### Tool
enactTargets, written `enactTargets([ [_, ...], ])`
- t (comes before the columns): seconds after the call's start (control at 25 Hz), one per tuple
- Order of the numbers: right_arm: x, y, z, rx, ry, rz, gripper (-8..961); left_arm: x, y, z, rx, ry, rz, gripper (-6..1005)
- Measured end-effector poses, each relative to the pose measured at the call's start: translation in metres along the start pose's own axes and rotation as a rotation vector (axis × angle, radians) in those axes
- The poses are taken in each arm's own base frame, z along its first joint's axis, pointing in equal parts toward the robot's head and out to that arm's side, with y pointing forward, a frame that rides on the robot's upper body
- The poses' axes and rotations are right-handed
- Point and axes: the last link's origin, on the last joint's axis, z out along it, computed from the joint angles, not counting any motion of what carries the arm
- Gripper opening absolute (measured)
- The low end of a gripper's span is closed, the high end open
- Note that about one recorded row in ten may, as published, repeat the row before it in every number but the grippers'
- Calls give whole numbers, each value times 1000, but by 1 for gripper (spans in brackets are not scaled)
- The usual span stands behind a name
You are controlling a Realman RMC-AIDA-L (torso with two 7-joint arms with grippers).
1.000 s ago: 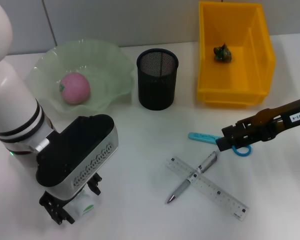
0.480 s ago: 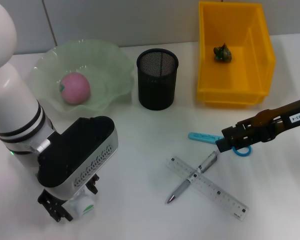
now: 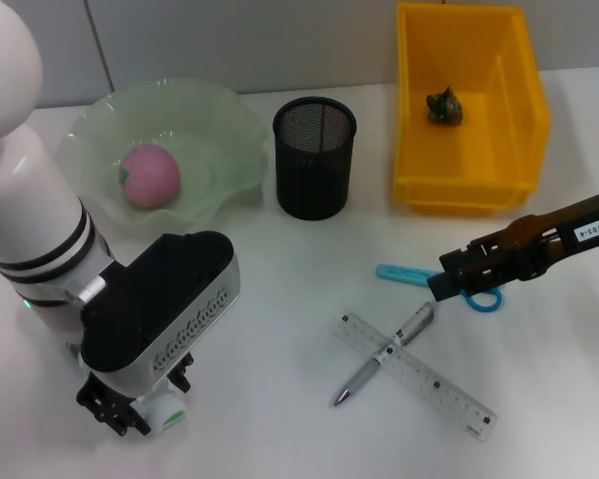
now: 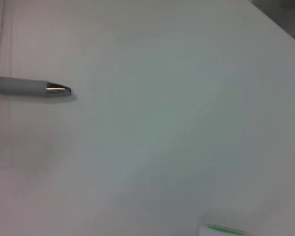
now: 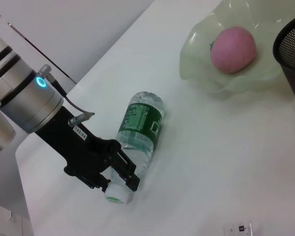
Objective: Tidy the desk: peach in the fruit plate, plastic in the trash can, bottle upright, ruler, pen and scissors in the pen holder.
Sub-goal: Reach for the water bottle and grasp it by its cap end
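Note:
The clear bottle (image 5: 140,128) with a green label lies on its side at the front left. My left gripper (image 5: 119,183) is closing on its neck, just behind the white cap (image 3: 167,411). The pink peach (image 3: 150,176) sits in the pale green fruit plate (image 3: 210,120). Crumpled plastic (image 3: 444,106) lies in the yellow bin (image 3: 519,120). A silver pen (image 3: 379,357) lies across the clear ruler (image 3: 429,384). My right gripper (image 3: 445,285) hangs over the blue scissors (image 3: 484,297). The black mesh pen holder (image 3: 314,160) stands at the back centre with nothing showing in it.
The left arm's black wrist housing (image 3: 155,299) hides most of the bottle in the head view. The pen's tip (image 4: 54,88) shows in the left wrist view over bare white table. The table edge runs close behind the bottle in the right wrist view.
The left wrist has shifted slightly, and the bottle cap has stayed about where it was. The right arm has barely moved.

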Motion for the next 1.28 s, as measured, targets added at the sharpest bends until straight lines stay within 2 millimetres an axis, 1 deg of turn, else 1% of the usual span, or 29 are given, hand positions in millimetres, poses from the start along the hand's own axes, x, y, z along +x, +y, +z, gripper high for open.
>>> enactTargets([
  [0.72,-1,-1,0,5,-3,-4,739,6,0,-2,-20,16,-7,527],
  [1.28,-1,-1,-1,8,-3,-5,738,5,-1,0,-9,9,1,509],
])
